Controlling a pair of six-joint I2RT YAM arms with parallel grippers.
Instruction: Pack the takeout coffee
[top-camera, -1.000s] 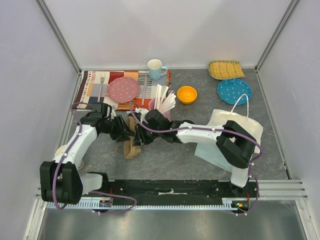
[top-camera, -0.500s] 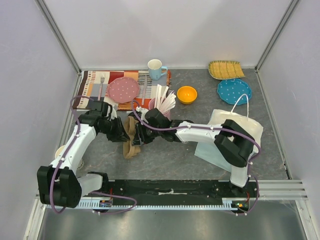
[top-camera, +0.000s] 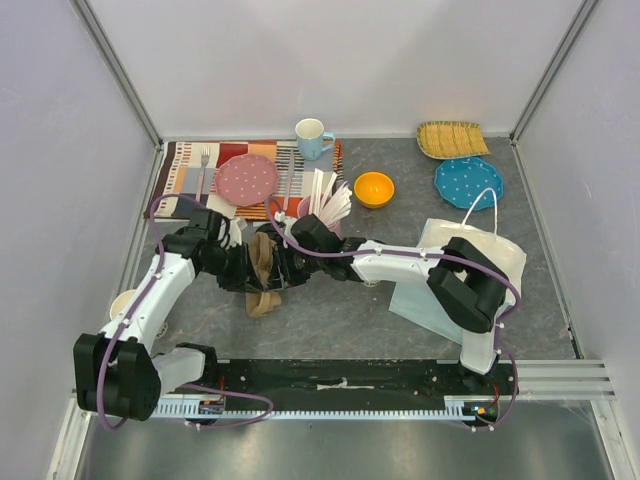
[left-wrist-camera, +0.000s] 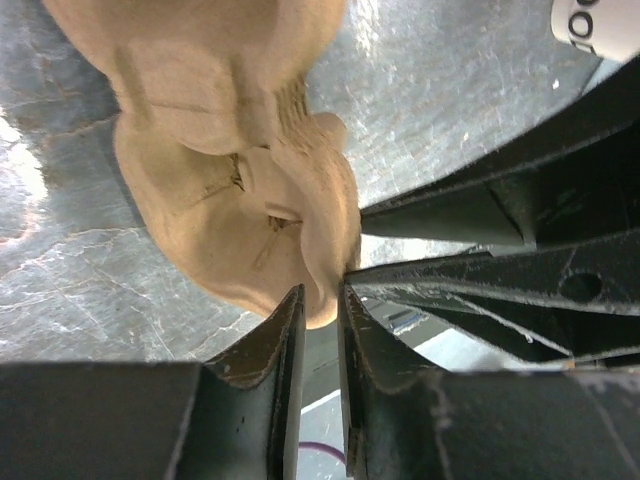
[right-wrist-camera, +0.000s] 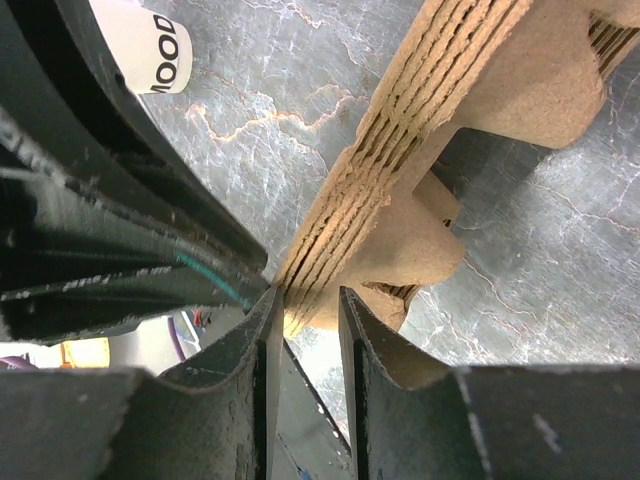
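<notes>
A stack of brown moulded-pulp cup carriers (top-camera: 263, 285) lies between both arms, left of centre. My left gripper (top-camera: 250, 268) comes at it from the left. In the left wrist view the gripper (left-wrist-camera: 320, 300) is shut on the carrier's (left-wrist-camera: 220, 200) rounded rim. My right gripper (top-camera: 280, 266) comes from the right. In the right wrist view it (right-wrist-camera: 305, 305) is shut on the layered edge of the stack (right-wrist-camera: 470, 80). The takeout coffee shows only as a bit of off-white cup wall with dark lettering (right-wrist-camera: 150, 50) (left-wrist-camera: 600, 25); its lid is hidden.
A white paper bag (top-camera: 460, 270) with a handle lies at the right. Behind the grippers stand a pink cup of sticks (top-camera: 325, 205), an orange bowl (top-camera: 373, 189), a blue mug (top-camera: 312, 137), a pink plate (top-camera: 246, 179) on a striped mat (top-camera: 185, 175), and a blue plate (top-camera: 467, 182). A pale round rim (top-camera: 122, 302) sits by the left arm.
My left gripper has shifted slightly at the carrier stack and closed on its rim. The right gripper keeps its hold and has not moved.
</notes>
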